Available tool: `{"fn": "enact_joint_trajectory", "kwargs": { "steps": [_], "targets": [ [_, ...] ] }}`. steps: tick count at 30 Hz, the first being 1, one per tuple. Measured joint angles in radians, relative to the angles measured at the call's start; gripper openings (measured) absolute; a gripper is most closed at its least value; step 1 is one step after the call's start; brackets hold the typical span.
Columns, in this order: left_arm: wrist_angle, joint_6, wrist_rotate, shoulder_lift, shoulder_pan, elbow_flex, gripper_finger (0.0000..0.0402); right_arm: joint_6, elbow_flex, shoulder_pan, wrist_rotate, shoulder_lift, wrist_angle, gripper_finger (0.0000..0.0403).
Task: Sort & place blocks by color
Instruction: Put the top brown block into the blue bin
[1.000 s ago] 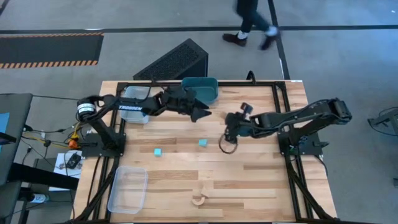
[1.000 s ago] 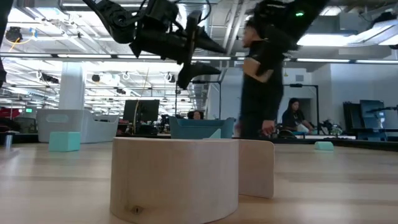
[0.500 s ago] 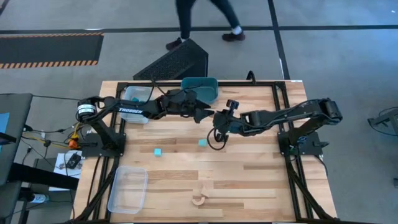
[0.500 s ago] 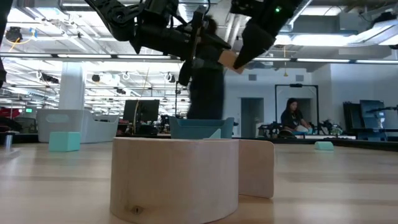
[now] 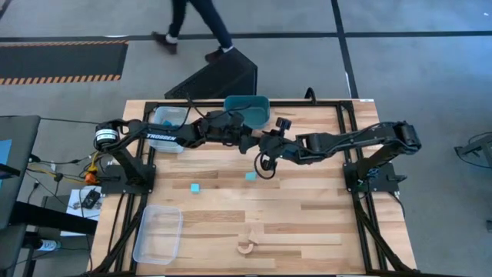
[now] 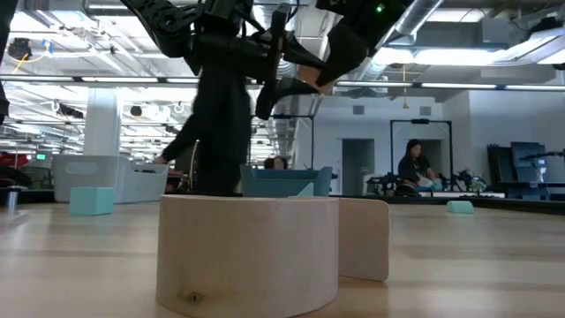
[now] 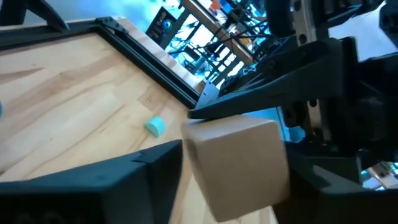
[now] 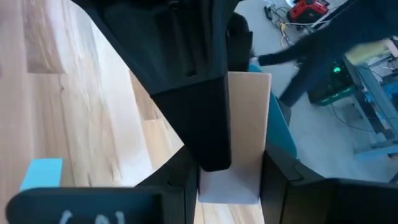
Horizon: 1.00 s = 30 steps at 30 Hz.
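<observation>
A tan wooden block [image 7: 236, 165] hangs in the air over the table's middle, between my two grippers. My right gripper [image 5: 265, 148] is shut on it. My left gripper [image 5: 249, 142] faces it from the table's left and is open. Its two fingers [image 7: 124, 177] stand close on either side of the block; whether they touch it I cannot tell. Two pale cyan blocks [image 5: 195, 187] [image 5: 250, 176] lie flat on the table below. A wooden arch piece [image 5: 246, 246] rests near the near edge. My right gripper pinches the tan block [image 8: 245, 140] between its two fingers [image 8: 281, 180], which come at it roughly level from the table's right. The block is lifted clear of the table, and its free end [image 7: 249, 140] reaches in between my left gripper's fingers.
A teal tub [image 5: 247, 110] sits at the far edge behind the grippers. One clear tray [image 5: 169, 121] lies under my left arm, another [image 5: 160, 233] at the near left corner. In the low view the arch piece [image 6: 274, 252] fills the foreground. A person [image 5: 196, 19] walks beyond the table.
My right gripper has carried the tan block toward the table's left and far side, rising until the block sits between my left gripper's fingers. My left gripper has stayed about where it was. The person behind the table has walked to the left.
</observation>
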Motion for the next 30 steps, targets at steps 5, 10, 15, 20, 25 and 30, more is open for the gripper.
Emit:
{"fn": "enact_joint_trajectory", "kwargs": {
  "steps": [5, 10, 15, 20, 25, 30],
  "targets": [
    [0.001, -0.015, -0.006, 0.000, 0.012, 0.000, 0.0106, -0.003, 0.000, -0.001, 0.014, 0.000, -0.001, 0.0128],
    [-0.002, 0.007, -0.013, 0.000, 0.027, 0.000, 0.0105, 0.125, 0.000, -0.020, 0.005, 0.000, 0.005, 0.0180],
    [-0.043, 0.037, -0.079, 0.001, 0.064, 0.000, 0.0105, 0.310, 0.000, -0.044, -0.010, -0.001, -0.035, 0.0245],
    [-0.125, 0.073, -0.119, 0.001, 0.128, 0.000, 0.0105, 0.483, 0.001, -0.049, -0.010, -0.012, -0.101, 0.0262],
    [-0.197, 0.147, -0.159, 0.001, 0.208, 0.000, 0.0105, 0.579, 0.003, -0.046, -0.012, -0.031, -0.146, 0.0260],
    [-0.221, 0.235, -0.205, 0.037, 0.295, 0.000, 0.0107, 0.643, 0.000, -0.046, -0.028, -0.031, -0.182, 0.0259]
  ]
}}
